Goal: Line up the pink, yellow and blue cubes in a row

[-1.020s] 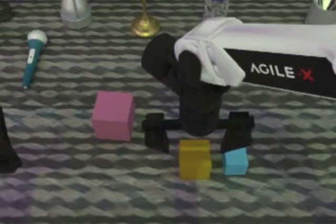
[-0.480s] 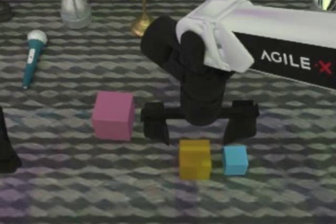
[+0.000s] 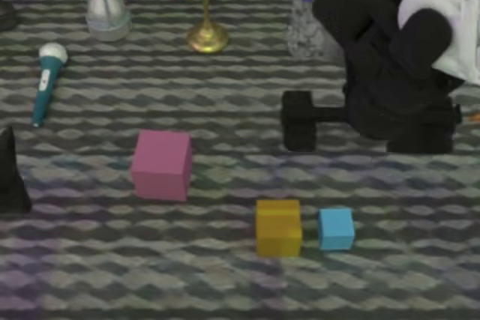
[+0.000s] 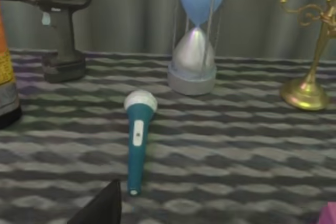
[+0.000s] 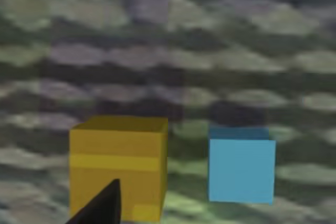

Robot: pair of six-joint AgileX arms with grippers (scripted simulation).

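Observation:
The large pink cube [image 3: 161,164] sits left of centre. The yellow cube [image 3: 278,227] and the small blue cube [image 3: 336,229] stand side by side nearer the front, a narrow gap between them. My right gripper [image 3: 364,140] hangs behind them to the right, open wide and empty. In the right wrist view the yellow cube [image 5: 118,166] and blue cube [image 5: 241,170] stand in the lower half of the frame, with one dark fingertip [image 5: 102,208] in front of the yellow one. My left gripper [image 3: 11,181] rests at the table's left edge, open, with one fingertip [image 4: 102,208] showing in its wrist view.
A teal microphone [image 3: 45,80] lies at the back left. Along the back stand an hourglass [image 3: 105,5], a gold candelabra [image 3: 206,5] and a patterned vase [image 3: 307,13]. A drill [image 4: 58,24] shows in the left wrist view.
My right gripper has lifted off from over the yellow and blue cubes and pulled back to the right, still open. The three cubes have not moved.

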